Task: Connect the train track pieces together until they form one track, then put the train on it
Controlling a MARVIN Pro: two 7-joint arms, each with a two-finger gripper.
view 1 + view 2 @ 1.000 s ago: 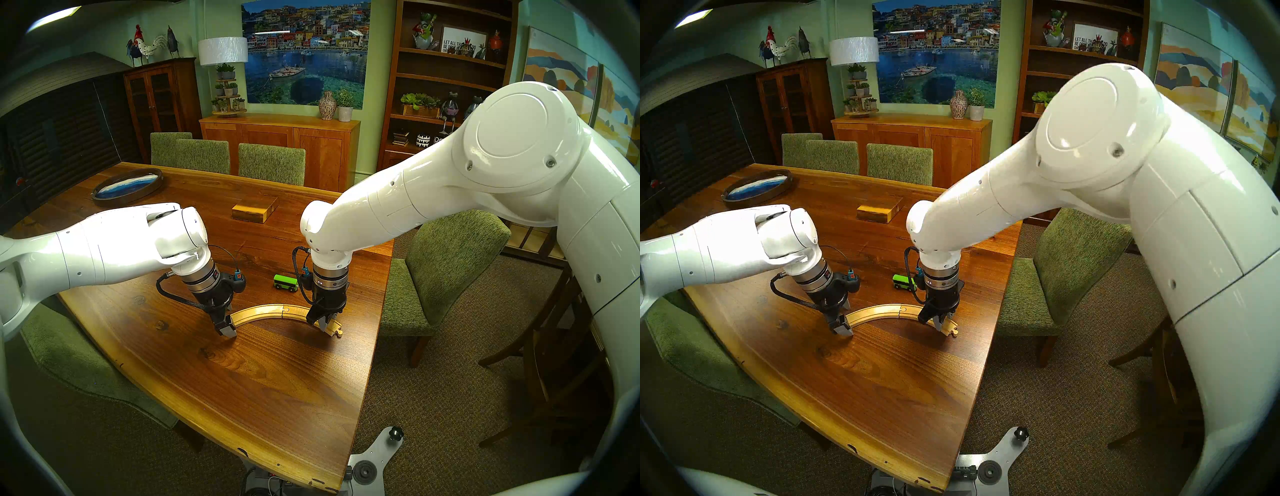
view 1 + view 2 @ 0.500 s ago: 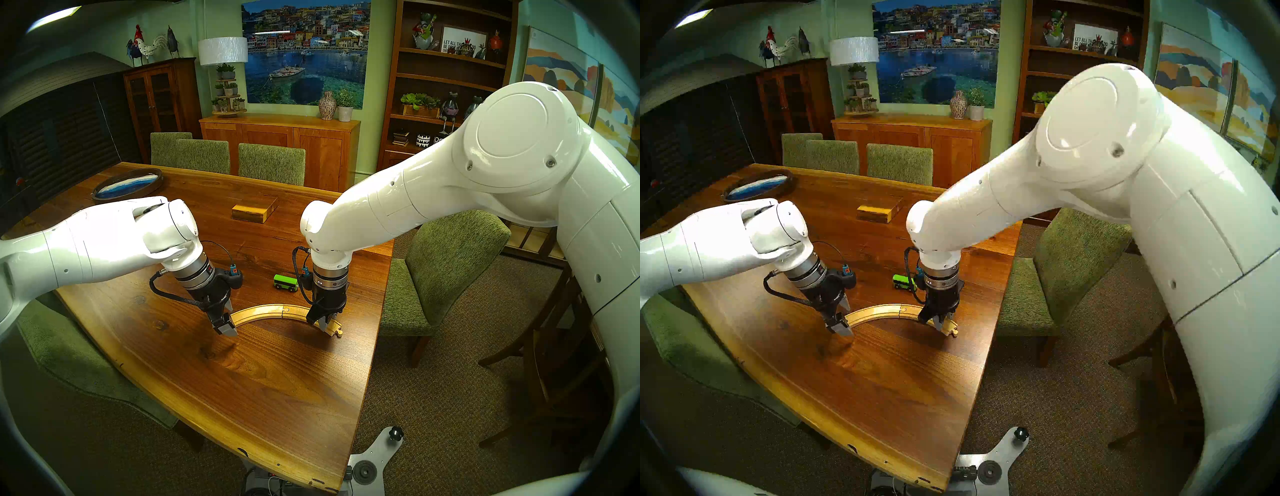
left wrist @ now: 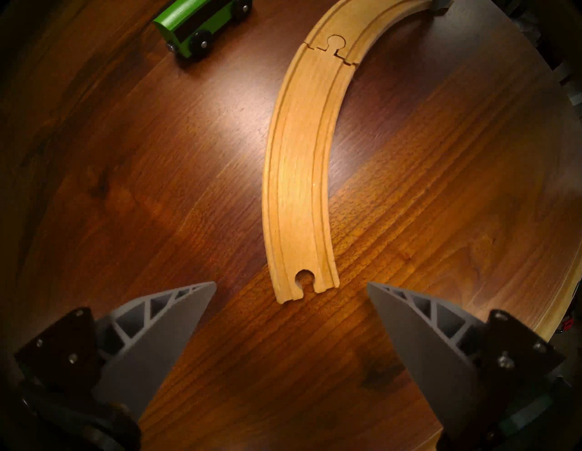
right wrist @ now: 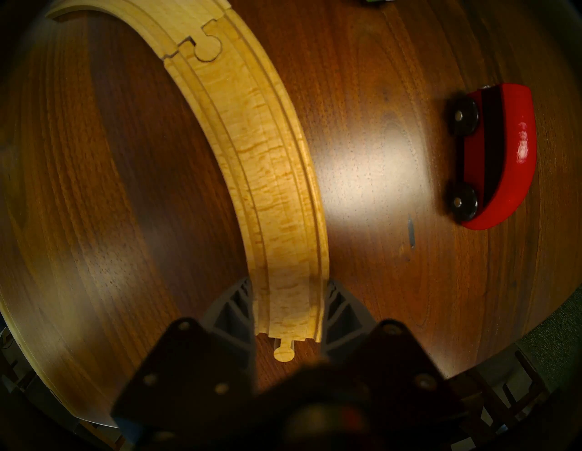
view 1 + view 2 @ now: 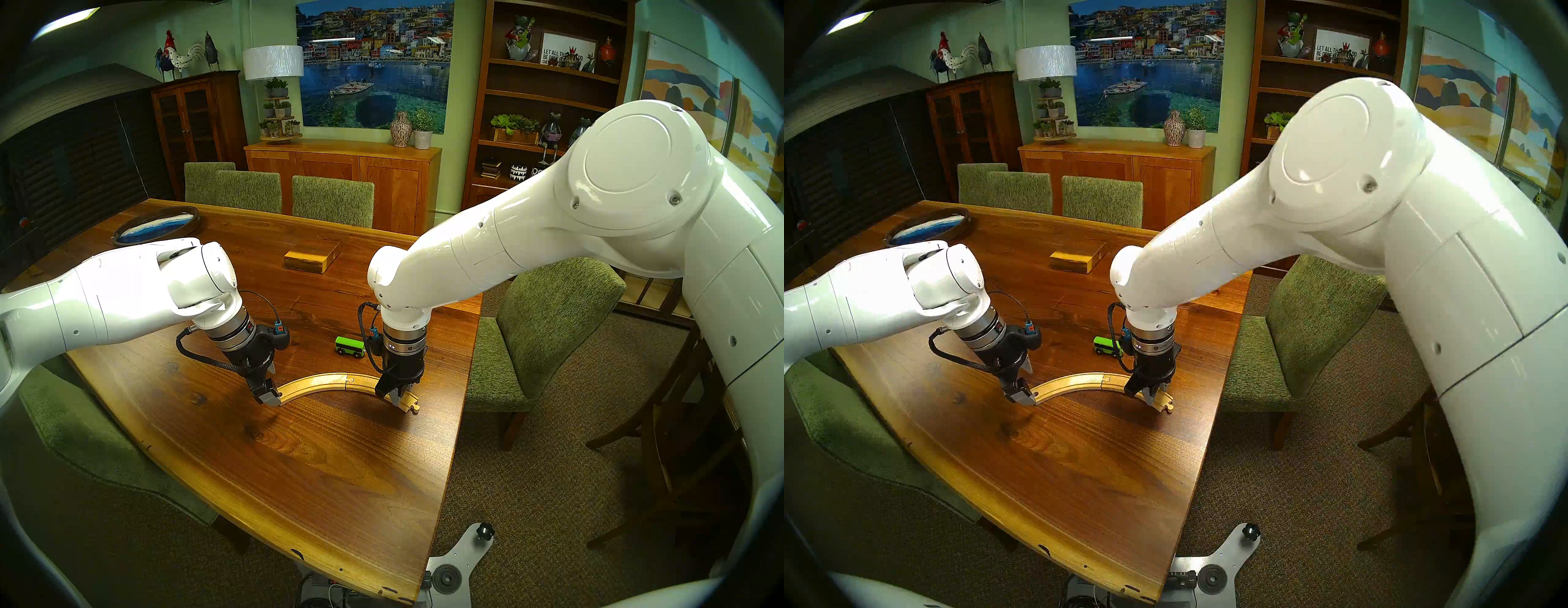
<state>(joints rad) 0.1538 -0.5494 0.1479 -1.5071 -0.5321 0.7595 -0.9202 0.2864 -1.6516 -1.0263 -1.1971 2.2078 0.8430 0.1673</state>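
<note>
track (image 5: 348, 382): two pale grooved curves joined, near table (image 5: 339, 488) right edge | my left tool (image 3: 291, 318): released | my right tool (image 4: 288, 310): grasping track peg end

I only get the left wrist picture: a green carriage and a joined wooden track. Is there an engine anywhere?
Observer: Yes. A red engine stands on the table beside the track; only the right wrist view shows it.
Operator: Where is the other hand?
Observer: The right hand straddles the track's peg end, one finger close on each side; I cannot tell whether it grips.
Operator: Anything else on the table?
Observer: A wooden block lies farther back, apart from the track.
</note>
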